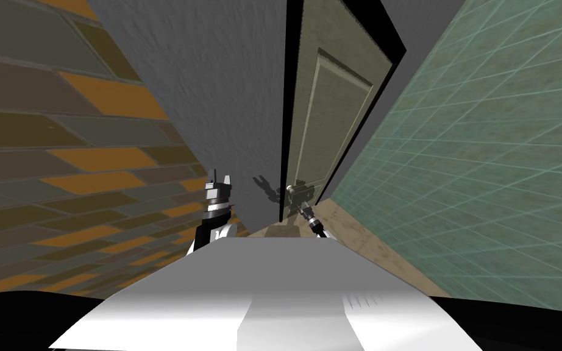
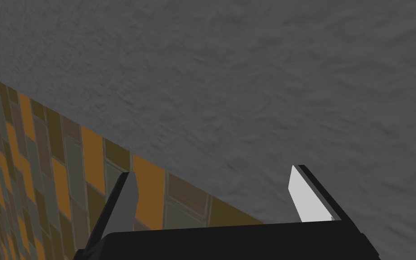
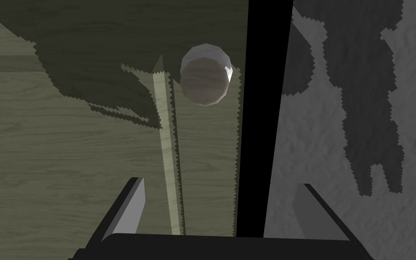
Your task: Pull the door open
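The right gripper [image 3: 220, 183] faces the door's [image 3: 67, 149] knob [image 3: 205, 74] — fingers [image 3: 128, 207] wide apart, empty — seemingly lined up to clasp it; the left gripper [image 2: 214, 171] idles, equally spread.

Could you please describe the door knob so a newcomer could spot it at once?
Start at the olive-green door beside the grey wall. Near its edge by the black strip sits the knob: the only round, grey-brown thing on it.
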Available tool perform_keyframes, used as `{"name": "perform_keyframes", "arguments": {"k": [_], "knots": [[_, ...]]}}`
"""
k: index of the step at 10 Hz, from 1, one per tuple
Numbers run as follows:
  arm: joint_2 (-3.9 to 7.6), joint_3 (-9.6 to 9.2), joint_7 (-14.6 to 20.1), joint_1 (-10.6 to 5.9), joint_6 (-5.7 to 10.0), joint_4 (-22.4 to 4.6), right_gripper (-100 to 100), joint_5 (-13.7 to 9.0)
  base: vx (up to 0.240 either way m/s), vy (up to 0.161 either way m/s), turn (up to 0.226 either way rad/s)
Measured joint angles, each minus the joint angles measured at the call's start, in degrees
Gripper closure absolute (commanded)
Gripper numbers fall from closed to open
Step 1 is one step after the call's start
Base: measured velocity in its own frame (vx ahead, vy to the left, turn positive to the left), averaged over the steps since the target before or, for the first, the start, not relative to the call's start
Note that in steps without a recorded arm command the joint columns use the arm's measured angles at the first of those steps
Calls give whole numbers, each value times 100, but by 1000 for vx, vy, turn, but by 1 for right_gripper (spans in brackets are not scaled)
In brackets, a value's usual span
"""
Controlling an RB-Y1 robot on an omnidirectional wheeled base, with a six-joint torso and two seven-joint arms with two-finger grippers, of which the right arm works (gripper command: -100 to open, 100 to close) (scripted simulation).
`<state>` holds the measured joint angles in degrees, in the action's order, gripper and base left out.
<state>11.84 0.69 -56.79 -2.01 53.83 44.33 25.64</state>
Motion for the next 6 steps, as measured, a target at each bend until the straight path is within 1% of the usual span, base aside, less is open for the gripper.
{"name": "perform_keyframes", "arguments": {"k": [1, 2, 6], "knots": [[-8, 8, -83, -42, 49, -127, -100, 28, 89, -2, 12], [3, 7, -145, -69, 64, -199, -100, 66, 82, -9, 9], [34, 24, -343, -197, 167, -542, -100, 163, 49, -7, 8]]}}
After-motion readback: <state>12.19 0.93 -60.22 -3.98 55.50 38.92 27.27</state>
